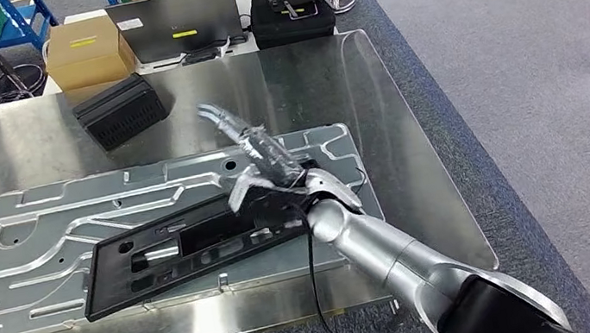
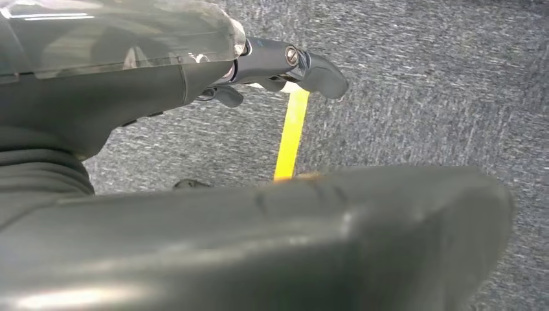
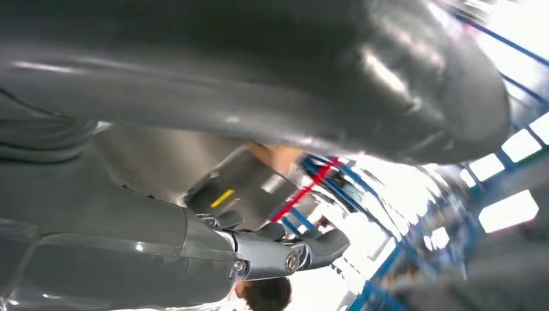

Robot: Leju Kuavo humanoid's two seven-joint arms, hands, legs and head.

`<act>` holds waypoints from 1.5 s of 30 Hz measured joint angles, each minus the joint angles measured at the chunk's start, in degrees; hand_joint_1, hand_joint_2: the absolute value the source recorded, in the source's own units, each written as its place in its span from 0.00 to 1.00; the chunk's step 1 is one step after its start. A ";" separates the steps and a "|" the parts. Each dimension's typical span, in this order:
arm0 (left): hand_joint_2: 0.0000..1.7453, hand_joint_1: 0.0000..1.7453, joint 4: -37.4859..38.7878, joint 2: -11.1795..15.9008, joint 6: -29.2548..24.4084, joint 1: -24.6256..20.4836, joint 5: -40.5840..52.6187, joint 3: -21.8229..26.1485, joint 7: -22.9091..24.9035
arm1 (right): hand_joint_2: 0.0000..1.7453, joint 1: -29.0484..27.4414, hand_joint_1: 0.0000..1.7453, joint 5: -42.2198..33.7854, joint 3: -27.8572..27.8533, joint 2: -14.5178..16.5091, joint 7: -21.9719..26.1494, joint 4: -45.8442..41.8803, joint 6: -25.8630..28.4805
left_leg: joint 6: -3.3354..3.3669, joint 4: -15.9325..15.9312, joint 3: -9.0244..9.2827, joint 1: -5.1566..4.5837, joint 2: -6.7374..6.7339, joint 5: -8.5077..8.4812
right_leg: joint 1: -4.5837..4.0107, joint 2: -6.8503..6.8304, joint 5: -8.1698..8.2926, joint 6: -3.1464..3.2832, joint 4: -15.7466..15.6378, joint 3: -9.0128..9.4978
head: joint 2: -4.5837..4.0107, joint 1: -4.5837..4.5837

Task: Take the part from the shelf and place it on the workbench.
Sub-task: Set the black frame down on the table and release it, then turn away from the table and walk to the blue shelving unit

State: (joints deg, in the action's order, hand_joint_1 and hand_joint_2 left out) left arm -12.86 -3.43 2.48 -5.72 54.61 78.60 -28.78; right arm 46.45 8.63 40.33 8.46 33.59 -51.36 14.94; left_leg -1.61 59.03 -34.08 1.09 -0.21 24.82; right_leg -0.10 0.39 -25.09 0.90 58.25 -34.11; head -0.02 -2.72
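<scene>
Silver segmented right arm lower right of frame, black shoulder housing at bottom edge, black cable trailing along forearm, right hand (image 1: pixel 260 158) grey with silver fingers, left hand (image 2: pixel 285 68) dark grey, visible screw heads

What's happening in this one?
The robot's right hand hangs over a metal workbench, fingers spread, just above the right end of a flat black frame part. The part lies on a large embossed metal plate on the bench. Whether the hand touches the part is unclear. The left hand hangs by the carpeted floor, holding nothing.
</scene>
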 joint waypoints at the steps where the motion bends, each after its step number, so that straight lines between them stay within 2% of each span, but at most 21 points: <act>1: 0.00 0.00 0.01 -0.01 0.10 0.00 0.00 -0.02 -0.02 | 0.00 -0.39 0.00 -3.39 -1.62 -0.87 0.77 -2.15 -0.88 | 0.40 -0.48 0.19 -0.13 0.09 0.21 | -0.09 -0.02 -0.03 -0.30 0.07 -0.11 | 0.00 0.00; 3: 0.00 0.00 0.01 -0.01 0.34 0.13 -0.13 -0.03 -0.28 | 0.00 -1.43 0.00 -9.34 -4.78 -2.93 1.93 -7.42 -2.04 | 1.21 -0.60 0.04 -0.11 0.14 0.03 | -0.05 -0.08 -0.09 -0.93 0.12 -0.14 | 0.00 0.00; 5: 0.00 0.00 0.01 -0.01 0.55 0.24 -0.63 -0.02 -0.79 | 0.00 -2.59 0.00 -13.86 -8.25 -5.39 2.52 -14.14 -1.61 | 2.02 -0.85 0.06 0.04 0.13 -0.20 | 0.12 -0.08 -1.60 -1.66 2.08 -0.94 | 0.00 0.01; 8: 0.00 0.00 0.01 -0.01 0.39 0.51 -1.96 0.10 -1.40 | 0.00 -5.49 0.00 -17.60 -15.07 -9.24 2.61 -25.35 1.41 | 2.71 -0.90 0.00 0.03 0.13 -0.38 | 0.36 -0.09 -7.01 -2.50 12.44 -5.70 | 0.00 0.01; 10: 0.00 0.00 0.01 -0.01 -0.10 0.86 -2.80 0.25 -1.56 | 0.00 -9.17 0.00 -18.14 -20.54 -11.53 2.58 -32.71 2.49 | 2.81 -0.83 -0.01 -0.01 0.32 -0.44 | 0.43 -0.09 -7.93 -2.66 16.39 -7.57 | 0.00 0.01; 11: 0.00 0.00 0.01 -0.01 -0.34 1.04 -3.08 0.29 -1.57 | 0.00 -11.17 0.00 -17.87 -23.31 -12.44 2.69 -35.93 2.46 | 2.82 -0.80 -0.01 -0.04 0.43 -0.45 | 0.44 -0.09 -6.77 -2.56 15.03 -6.90 | 0.00 0.01; 15: 0.00 0.00 0.01 -0.04 -0.73 1.43 -3.43 0.39 -1.20 | 0.00 -18.47 0.00 -16.06 -33.58 -14.91 4.40 -45.35 1.13 | 2.52 -0.77 -0.07 -0.40 0.57 -0.46 | -0.09 -0.36 -0.50 -1.30 0.71 0.06 | 0.00 -0.01; 19: 0.00 0.00 0.01 -0.02 -0.85 1.51 -3.08 0.39 -0.91 | 0.00 -24.93 0.00 -15.42 -40.46 -16.17 6.15 -49.70 1.18 | 1.34 -0.61 -0.27 -0.58 0.53 -0.23 | 0.03 -0.45 0.65 -0.41 -0.86 0.32 | 0.00 0.01; 20: 0.00 0.00 0.01 -0.01 -0.86 1.53 -3.05 0.39 -0.90 | 0.00 -25.86 0.00 -15.36 -41.56 -16.30 6.29 -50.35 1.25 | 1.05 0.48 -0.66 -0.60 0.50 0.97 | 0.23 -0.50 1.06 -0.02 -1.16 0.15 | 0.00 0.00; 22: 0.00 0.00 0.01 0.01 -0.90 1.49 -3.03 0.39 -0.90 | 0.00 -27.24 0.00 -15.26 -42.95 -16.46 6.40 -51.34 1.32 | 0.61 6.13 -2.55 -0.49 0.47 5.59 | 0.38 -0.56 1.86 0.47 -1.47 -0.53 | 0.00 -0.01; 24: 0.00 0.00 0.01 0.03 -0.95 1.41 -3.03 0.39 -0.90 | 0.00 -28.41 0.00 -15.20 -43.78 -16.60 6.43 -51.93 1.35 | 0.32 13.50 -4.59 -0.41 0.46 10.03 | 0.34 -0.54 2.64 0.55 -1.36 -1.65 | 0.00 -0.02; 25: 0.00 0.00 0.01 0.03 -0.96 1.40 -3.03 0.39 -0.90 | 0.00 -28.90 0.00 -15.19 -44.12 -16.66 6.43 -52.15 1.35 | 0.24 15.07 -4.50 -0.41 0.46 10.85 | 0.33 -0.53 3.08 0.50 -1.28 -2.28 | 0.00 -0.01; 26: 0.00 0.00 0.01 0.04 -0.97 1.38 -3.03 0.39 -0.90 | 0.00 -29.26 0.00 -15.19 -44.39 -16.70 6.43 -52.31 1.36 | 0.22 14.25 -3.27 -0.41 0.45 10.57 | 0.33 -0.50 3.53 0.41 -1.19 -2.88 | 0.00 -0.01; 30: 0.00 0.00 0.01 0.04 -0.96 1.02 -2.96 0.39 -0.93 | 0.00 -30.20 0.00 -15.19 -45.25 -17.13 6.44 -53.32 1.48 | 1.07 -0.57 6.70 -0.67 0.58 6.33 | 0.24 -0.35 5.26 -0.54 -0.67 -4.62 | 0.00 -0.01; 34: 0.00 0.00 0.01 0.05 -0.32 1.13 -2.39 0.37 -1.04 | 0.00 -33.02 0.00 -15.10 -47.13 -18.29 6.47 -54.71 1.47 | 2.80 -2.12 6.62 -1.05 0.59 4.47 | 0.46 -0.35 6.51 -2.00 -0.89 -4.97 | 0.00 -0.01; 36: 0.00 0.00 0.01 0.05 -0.04 1.13 -2.01 0.36 -1.13 | 0.00 -35.30 0.00 -15.02 -49.40 -19.01 6.46 -55.84 0.82 | 3.61 -2.37 5.50 -0.88 0.35 3.02 | 0.74 -0.32 3.11 -2.67 1.72 -6.15 | 0.00 -0.01; 38: 0.00 0.00 0.01 0.05 -0.01 1.15 -1.81 0.35 -1.14 | 0.00 -37.38 0.00 -14.98 -52.12 -19.47 6.45 -56.93 -0.15 | 4.01 -2.35 3.95 -0.87 0.16 1.75 | 0.92 -0.34 -3.19 -3.19 8.73 -8.16 | 0.00 0.00; 40: 0.00 0.00 0.01 0.06 -0.01 1.20 -1.72 0.35 -1.08 | 0.00 -39.68 0.00 -14.89 -54.52 -19.78 6.44 -57.77 -1.07 | 3.97 -2.21 2.24 -0.93 0.06 0.54 | 0.99 -0.35 -6.25 -3.51 15.23 -8.91 | 0.00 -0.01; 42: 0.00 0.00 0.01 0.05 0.01 1.22 -1.53 0.35 -0.96 | 0.00 -42.08 0.00 -14.61 -56.42 -20.13 6.43 -58.27 -1.62 | 3.79 -1.98 0.60 -0.96 0.00 -0.50 | 1.00 -0.36 -4.79 -3.47 14.73 -6.02 | 0.00 0.00; 43: 0.00 0.00 0.01 0.04 0.03 1.21 -1.43 0.35 -0.90 | 0.00 -43.08 0.00 -14.38 -57.21 -20.30 6.43 -58.42 -1.71 | 3.64 -1.82 -0.11 -0.98 -0.01 -0.96 | 0.99 -0.36 -3.62 -3.29 11.32 -2.93 | 0.00 0.00; 45: 0.00 0.00 0.01 0.04 0.08 1.18 -1.21 0.33 -0.80 | 0.00 -44.86 0.00 -13.99 -58.65 -20.63 6.43 -58.73 -1.78 | 3.19 -1.57 -1.03 -1.09 0.02 -1.75 | 0.75 -0.37 -3.47 -2.64 2.82 3.59 | 0.00 -0.03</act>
State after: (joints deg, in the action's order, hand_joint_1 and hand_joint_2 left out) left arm -12.85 -3.39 2.56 -4.55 53.40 78.93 -29.58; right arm 1.59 -5.36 -18.32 -12.17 40.03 -110.09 13.16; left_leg 1.58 57.46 -35.11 0.00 -0.19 23.08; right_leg 0.65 0.01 -28.57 -1.75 61.08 -30.51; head -0.02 -2.75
